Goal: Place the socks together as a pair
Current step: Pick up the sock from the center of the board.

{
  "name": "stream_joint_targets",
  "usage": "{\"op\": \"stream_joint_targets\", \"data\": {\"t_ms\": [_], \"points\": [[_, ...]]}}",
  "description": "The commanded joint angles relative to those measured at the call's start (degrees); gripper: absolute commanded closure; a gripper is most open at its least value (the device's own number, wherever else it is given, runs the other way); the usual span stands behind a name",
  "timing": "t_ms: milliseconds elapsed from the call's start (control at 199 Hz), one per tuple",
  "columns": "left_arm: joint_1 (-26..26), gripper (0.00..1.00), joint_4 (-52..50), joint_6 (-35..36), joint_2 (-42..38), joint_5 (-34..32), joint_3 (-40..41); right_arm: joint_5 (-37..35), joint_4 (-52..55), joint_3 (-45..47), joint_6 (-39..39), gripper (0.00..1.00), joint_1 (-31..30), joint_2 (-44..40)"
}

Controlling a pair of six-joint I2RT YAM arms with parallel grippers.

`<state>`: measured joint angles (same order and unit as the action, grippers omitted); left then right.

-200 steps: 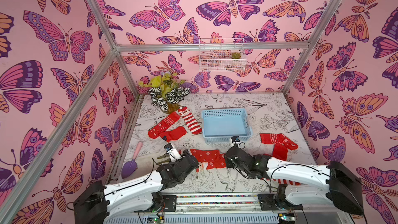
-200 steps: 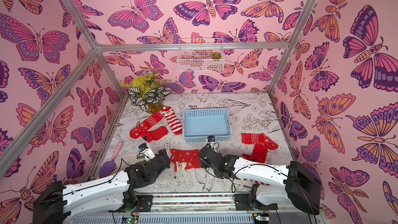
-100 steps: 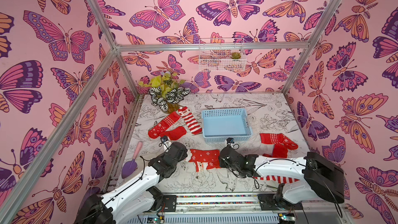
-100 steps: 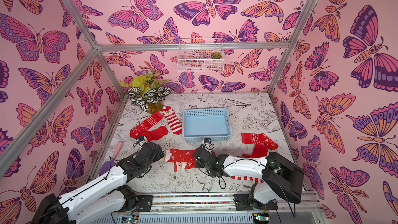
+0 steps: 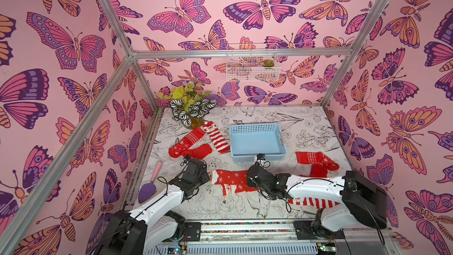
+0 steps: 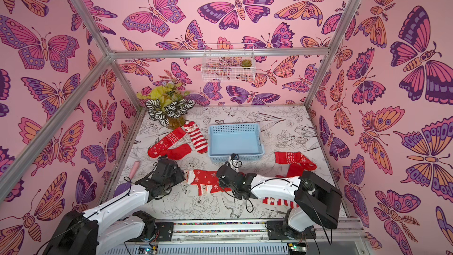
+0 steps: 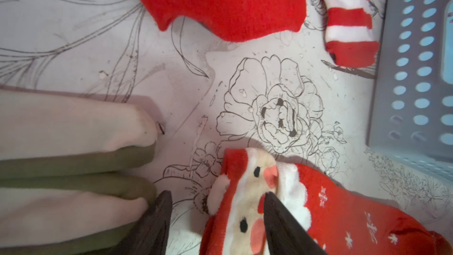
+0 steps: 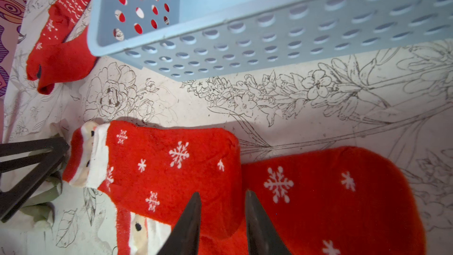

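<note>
Noted Santa snowflake socks (image 5: 230,179) overlapped mid-table, close to blue basket (image 5: 255,125). Found left gripper (image 7: 217,193) parted, astride Santa-face cuff (image 7: 255,175); right gripper (image 8: 223,193) narrow, hovering over a red part of same socks.

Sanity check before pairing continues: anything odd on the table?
Yes: a cream glove with olive-green fingertips lies beside the left gripper, by the Santa snowflake socks; it's no sock. A purple trowel sits at the left of the table. One striped sock lies under the right arm, far from its match.
</note>
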<state>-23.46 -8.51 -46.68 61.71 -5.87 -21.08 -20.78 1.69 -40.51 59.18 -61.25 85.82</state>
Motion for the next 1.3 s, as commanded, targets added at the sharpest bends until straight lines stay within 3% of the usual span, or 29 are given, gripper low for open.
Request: {"op": "stream_joint_targets", "data": {"t_ms": [0,221,964,1059,1169,1300], "points": [[1.04,0.40,2.38,1.89,0.92,1.89,0.64,-1.80,0.97,-0.98,1.51,0.66,0.08,1.68],[1.58,0.41,3.59,3.06,1.84,5.74,0.47,-1.28,-0.99,-1.43,0.97,0.67,0.77,3.30],[1.58,0.53,5.35,3.51,3.36,6.51,1.66,0.58,-2.69,-3.26,3.26,0.75,1.09,8.20],[1.58,0.59,5.60,3.18,3.77,6.96,1.66,0.74,-3.03,-3.51,3.22,0.83,1.05,8.67],[1.64,0.72,5.56,3.09,2.49,8.14,1.66,0.67,-1.73,-3.87,2.70,1.00,0.98,7.80],[1.67,0.94,5.32,2.82,-1.84,10.00,1.66,-0.45,-2.98,-2.50,0.47,1.00,0.11,4.71]]}}
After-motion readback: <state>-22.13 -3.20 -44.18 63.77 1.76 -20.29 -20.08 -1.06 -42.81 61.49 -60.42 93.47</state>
